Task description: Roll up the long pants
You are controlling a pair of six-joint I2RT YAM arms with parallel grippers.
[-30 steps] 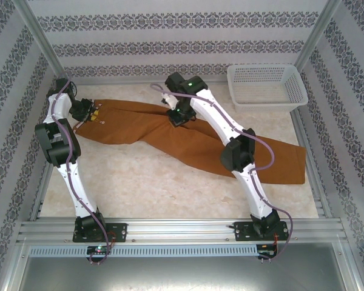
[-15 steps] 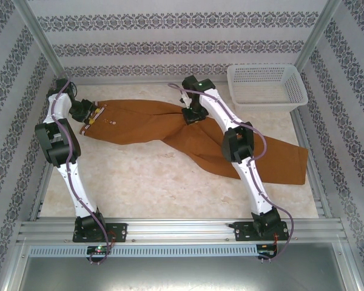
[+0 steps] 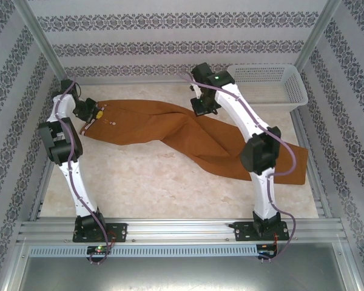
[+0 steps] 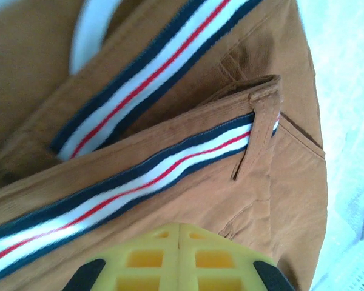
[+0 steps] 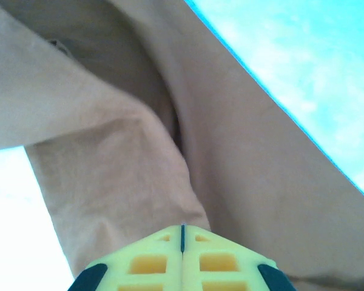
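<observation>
The long pants [image 3: 145,124] lie rust-brown across the table, waistband at the far left, one leg running to the right edge [image 3: 291,167]. My left gripper [image 3: 97,113] sits at the waistband, yellow fingers shut on the cloth. In the left wrist view the shut fingertips [image 4: 179,225] press into brown cloth just below the navy, white and red striped waistband lining [image 4: 139,176]. My right gripper [image 3: 201,109] is at the pants' far edge, right of centre. Its fingertips [image 5: 182,227] are shut above the pants [image 5: 127,170].
A white plastic basket [image 3: 296,85] stands at the far right corner, just behind the right arm. Pale tabletop [image 3: 139,176] lies bare in front of the pants. Patterned walls and metal frame rails enclose the table.
My right gripper has moved right and farther back, at first dragging the pants' far edge with it. The left gripper has shifted slightly, as has the waistband.
</observation>
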